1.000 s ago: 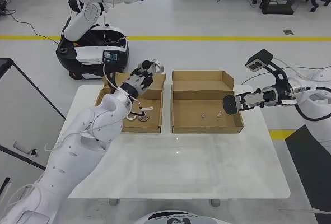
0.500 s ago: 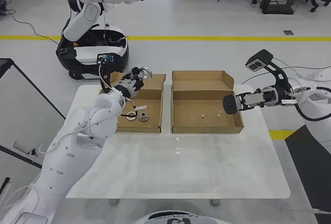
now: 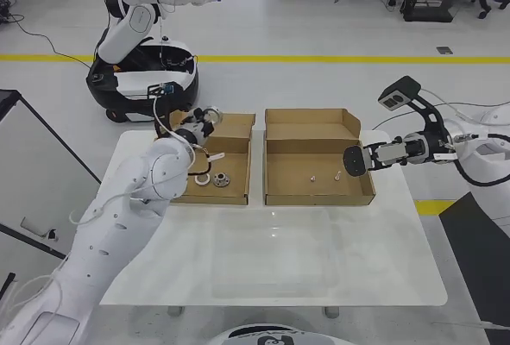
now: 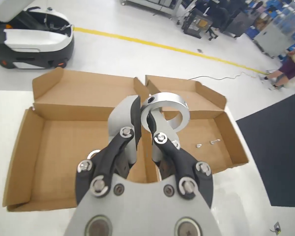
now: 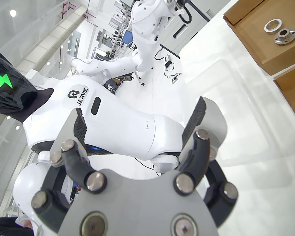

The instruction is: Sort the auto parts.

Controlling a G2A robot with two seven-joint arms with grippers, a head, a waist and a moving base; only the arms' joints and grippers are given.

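Note:
My left gripper (image 4: 143, 114) is shut on a silver collar ring (image 4: 166, 110) and holds it in the air over the back of the left cardboard box (image 3: 237, 185). In the top view that gripper (image 3: 204, 116) is near the box's back flap. On that box's floor lie a flat metal ring (image 3: 201, 180) and a flanged hub (image 3: 221, 180). The right cardboard box (image 3: 276, 185) holds two small screws (image 3: 312, 178) (image 3: 336, 175). My right gripper (image 3: 354, 161) is open at that box's right wall, with nothing between its fingers.
The two boxes stand side by side at the back of the white table (image 3: 324, 250). A small white tag (image 3: 216, 158) hangs from my left arm over the left box. Another robot's base (image 3: 142, 82) stands on the floor behind the table.
My left gripper has drifted left along the back of the left box with the collar ring still in it. The right arm has stayed put.

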